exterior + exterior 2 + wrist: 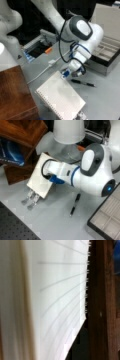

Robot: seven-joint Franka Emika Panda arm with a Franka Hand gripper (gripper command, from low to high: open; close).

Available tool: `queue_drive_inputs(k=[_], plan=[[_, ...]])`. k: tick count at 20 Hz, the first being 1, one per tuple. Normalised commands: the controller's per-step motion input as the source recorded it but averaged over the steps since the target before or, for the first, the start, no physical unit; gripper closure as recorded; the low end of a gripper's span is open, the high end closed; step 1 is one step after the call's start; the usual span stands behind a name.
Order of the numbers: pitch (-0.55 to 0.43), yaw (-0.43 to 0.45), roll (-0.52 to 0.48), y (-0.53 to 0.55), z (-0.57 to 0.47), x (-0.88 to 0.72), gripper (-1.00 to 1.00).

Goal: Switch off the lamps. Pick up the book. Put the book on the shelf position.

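The book point(61, 97) is a white spiral-bound notebook, tilted and raised off the grey table. My gripper point(68, 73) is open at its edge farthest from the wire coil. In a front view the gripper point(50, 178) reaches over the book point(38, 178) from the right. In the wrist view the book's lined cover point(57, 297) fills most of the frame, with the coil on its right side. The shelf position point(13, 95), a reddish-brown wooden cabinet, stands just left of the book and shows beyond the coil point(100, 302). A white lamp shade point(68, 130) shows no glow.
A black pen point(83, 83) lies on the table to the right of the book. An open grey compartment case point(107, 52) sits at the right. A white cable point(47, 67) runs across the table. Metal clips point(30, 198) lie beneath the book's lower edge.
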Motion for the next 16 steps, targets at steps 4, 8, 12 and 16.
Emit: queue_drive_inputs(k=[4, 8, 12, 16], plan=[[-0.135, -0.060, -0.484, 0.11, -0.30, 0.18, -1.00], [-0.076, -0.048, -0.431, 0.15, -0.21, 0.17, -1.00], [-0.061, -0.029, -0.387, 0.13, -0.13, 0.19, -1.00], [-0.045, -0.003, -0.381, 0.07, -0.08, 0.18, 1.00]])
